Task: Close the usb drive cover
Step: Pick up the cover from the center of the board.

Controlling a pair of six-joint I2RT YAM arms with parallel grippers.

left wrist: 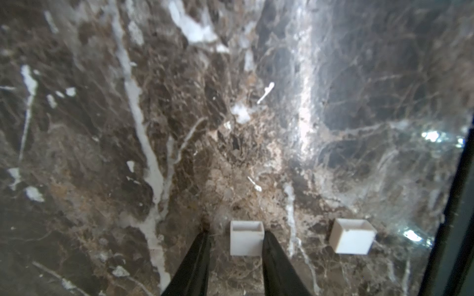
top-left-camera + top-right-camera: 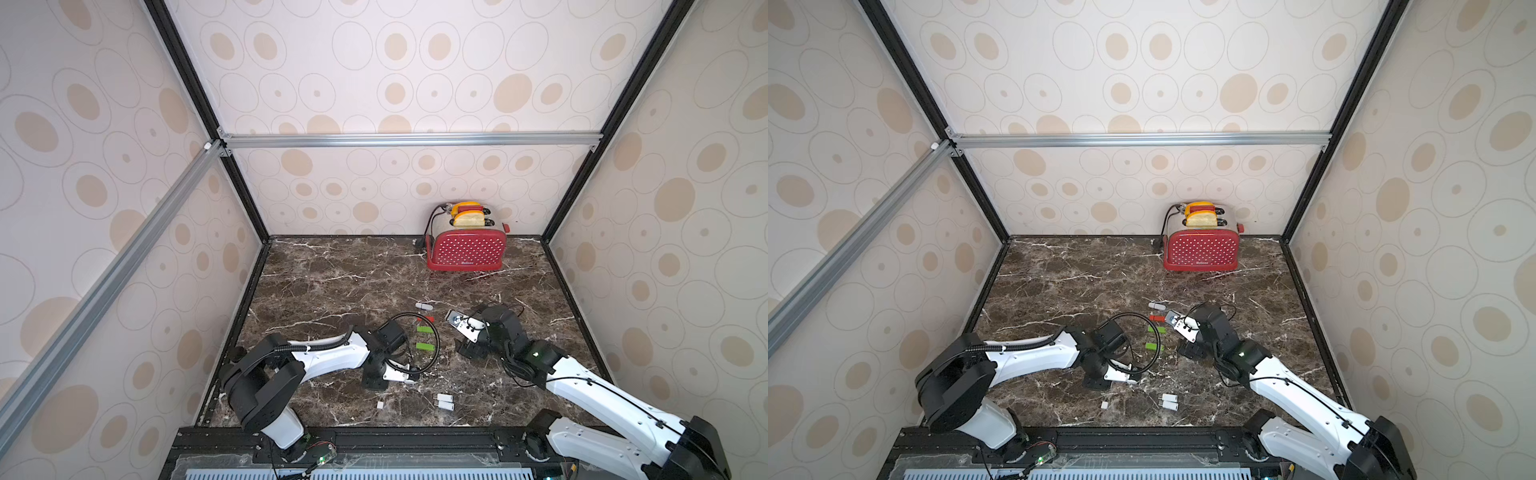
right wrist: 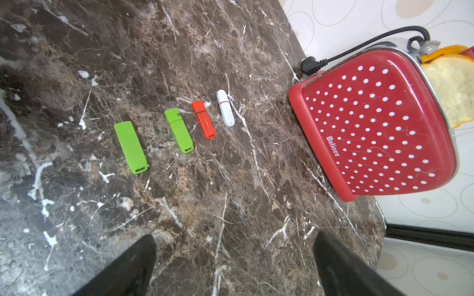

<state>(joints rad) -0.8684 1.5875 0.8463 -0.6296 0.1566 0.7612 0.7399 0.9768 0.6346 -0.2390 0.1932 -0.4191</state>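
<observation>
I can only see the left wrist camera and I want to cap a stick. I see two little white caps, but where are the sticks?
Observer: Two white USB drives lie side by side near the front edge of the table.
Operator: Any other sticks?
Observer: A row of four drives lies farther back: two green, one red, one white.
Operator: And the other arm?
Observer: The right gripper hangs open, holding nothing.

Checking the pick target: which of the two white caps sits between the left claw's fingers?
The white cap framed by the left claw, with a finger on each side. The other cap lies apart, outside both fingers.
</observation>
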